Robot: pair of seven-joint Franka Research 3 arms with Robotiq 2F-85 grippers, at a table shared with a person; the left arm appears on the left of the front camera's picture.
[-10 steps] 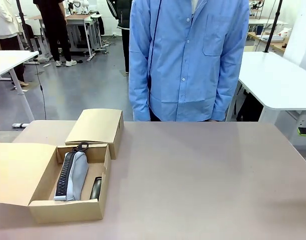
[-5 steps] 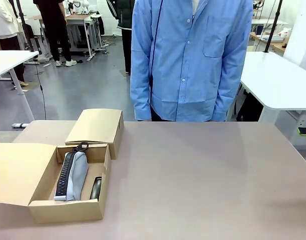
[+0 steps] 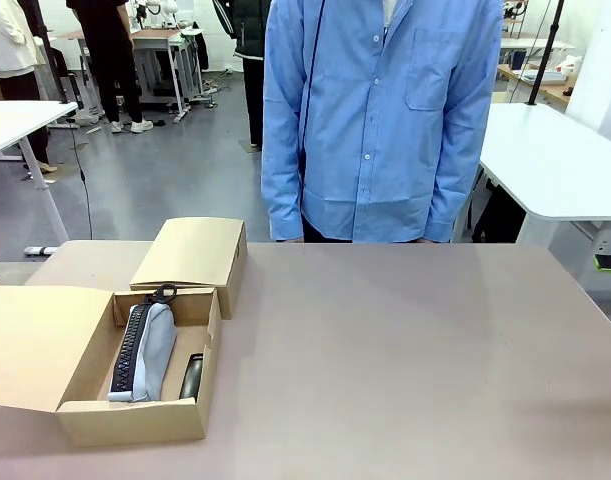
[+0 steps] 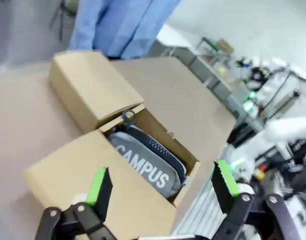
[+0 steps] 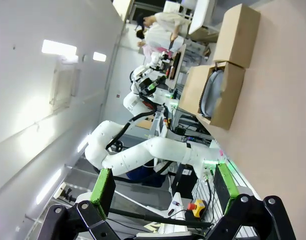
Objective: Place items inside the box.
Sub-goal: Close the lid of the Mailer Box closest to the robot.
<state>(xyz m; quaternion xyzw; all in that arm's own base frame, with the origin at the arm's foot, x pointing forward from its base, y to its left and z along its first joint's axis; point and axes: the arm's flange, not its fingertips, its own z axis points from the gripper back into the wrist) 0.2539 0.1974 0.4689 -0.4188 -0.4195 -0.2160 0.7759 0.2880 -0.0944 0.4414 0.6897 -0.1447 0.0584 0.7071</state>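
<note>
An open cardboard box [image 3: 135, 420] sits at the table's near left. Inside it lies a grey zip pouch [image 3: 145, 350] with a black zipper, and a slim black item [image 3: 191, 375] rests along its right side. In the left wrist view my left gripper [image 4: 161, 182] is held open back from the box [image 4: 82, 175], empty, with the pouch [image 4: 147, 167] lettered "CAMPUS" ahead of it. My right gripper [image 5: 163, 184] is open and empty, off to the side of the table, far from the box [image 5: 220, 100].
A closed cardboard box [image 3: 190, 255] stands just behind the open one. The open box's lid flap [image 3: 25, 345] lies flat to its left. A person in a blue shirt [image 3: 380, 120] stands at the far edge. The bare tabletop [image 3: 415, 360] stretches to the right.
The person has shifted slightly to the right. Nothing on the table has moved.
</note>
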